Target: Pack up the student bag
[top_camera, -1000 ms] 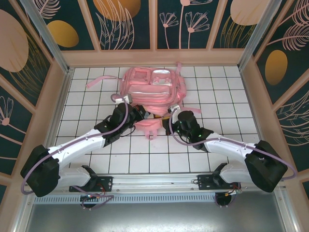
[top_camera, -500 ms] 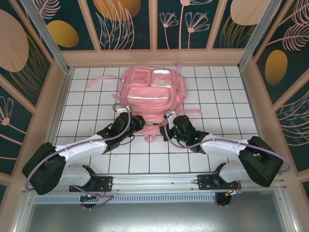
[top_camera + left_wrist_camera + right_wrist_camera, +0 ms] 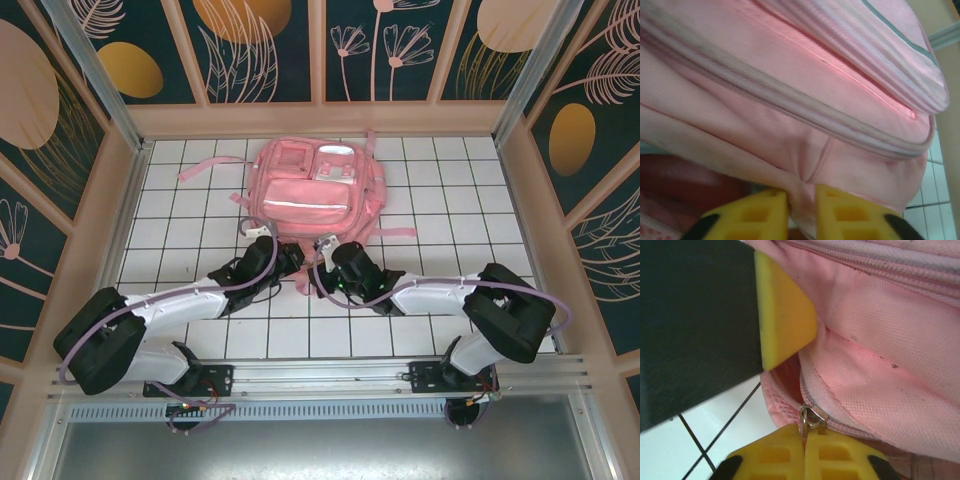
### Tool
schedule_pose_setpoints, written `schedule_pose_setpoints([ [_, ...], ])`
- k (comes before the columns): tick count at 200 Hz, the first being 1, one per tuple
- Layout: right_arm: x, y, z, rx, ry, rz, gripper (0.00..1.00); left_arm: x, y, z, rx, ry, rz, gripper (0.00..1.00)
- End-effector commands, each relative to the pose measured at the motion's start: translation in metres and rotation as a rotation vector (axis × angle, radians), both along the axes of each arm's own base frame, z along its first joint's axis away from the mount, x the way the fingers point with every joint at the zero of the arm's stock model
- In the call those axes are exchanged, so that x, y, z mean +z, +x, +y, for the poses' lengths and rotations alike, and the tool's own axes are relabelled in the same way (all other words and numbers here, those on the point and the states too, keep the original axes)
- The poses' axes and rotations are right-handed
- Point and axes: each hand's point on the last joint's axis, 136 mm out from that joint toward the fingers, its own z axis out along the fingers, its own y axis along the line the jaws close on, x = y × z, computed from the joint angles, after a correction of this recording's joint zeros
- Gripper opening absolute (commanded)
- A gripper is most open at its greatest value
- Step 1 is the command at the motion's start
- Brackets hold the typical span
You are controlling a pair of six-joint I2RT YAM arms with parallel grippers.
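Two arms [image 3: 180, 300] [image 3: 440, 292] crowd student bag [image 3: 310, 185] at near edge.

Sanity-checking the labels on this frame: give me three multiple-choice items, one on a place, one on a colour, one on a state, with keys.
1. Where does the student bag lie on the table?
A. near left corner
B. far middle
C. against the right wall

2. What colour are the right hand's fingers?
A. yellow
B. blue
C. grey

3. What is the right hand doing?
A. hovering wide open
B. holding a pen
C. shut on the zip pull

Key: 1 B, the top view shows it centred toward the far wall. 2 A, they are plainly yellow in the right wrist view. 3 C, the pull's metal ring sticks out from between the closed fingertips.
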Motion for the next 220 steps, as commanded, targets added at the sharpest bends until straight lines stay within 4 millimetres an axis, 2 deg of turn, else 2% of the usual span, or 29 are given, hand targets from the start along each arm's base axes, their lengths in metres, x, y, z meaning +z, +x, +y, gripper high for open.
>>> schedule_pose_setpoints([
  [1, 0.040, -0.003, 0.016, 0.049, 0.123, -0.049, 0.37, 0.016, -0.006, 0.003, -0.016, 0.009, -0.032, 0.41],
  [7, 0.039, -0.001, 0.009, 0.035, 0.123, -0.045, 0.44, 0.016, -0.009, 0.006, -0.015, 0.018, -0.034, 0.43],
  [19, 0.045, 0.002, -0.004, 0.004, 0.145, -0.045, 0.50, 0.015, -0.014, 0.014, -0.016, 0.036, -0.038, 0.44],
  [40, 0.052, 0.009, -0.030, -0.077, 0.185, -0.035, 0.52, 0.011, -0.027, 0.020, -0.042, 0.076, -0.047, 0.42],
  [55, 0.055, 0.015, -0.049, -0.153, 0.218, -0.016, 0.52, 0.004, -0.035, 0.022, -0.065, 0.132, -0.050, 0.38],
  [84, 0.051, 0.023, -0.073, -0.246, 0.272, 0.026, 0.53, -0.013, -0.050, 0.012, -0.137, 0.216, -0.058, 0.31],
  [142, 0.046, 0.026, -0.078, -0.278, 0.290, 0.051, 0.53, -0.026, -0.047, -0.021, -0.194, 0.417, -0.103, 0.29],
  [164, 0.044, 0.026, -0.079, -0.281, 0.291, 0.058, 0.53, -0.028, -0.045, -0.030, -0.197, 0.435, -0.109, 0.30],
  [181, 0.039, 0.026, -0.082, -0.300, 0.284, 0.075, 0.53, -0.025, -0.044, -0.033, -0.193, 0.414, -0.119, 0.30],
  [197, 0.034, 0.028, -0.082, -0.309, 0.279, 0.091, 0.53, -0.021, -0.044, -0.035, -0.195, 0.396, -0.127, 0.35],
  [220, 0.032, 0.030, -0.081, -0.319, 0.287, 0.102, 0.55, -0.027, -0.041, -0.037, -0.190, 0.431, -0.117, 0.35],
])
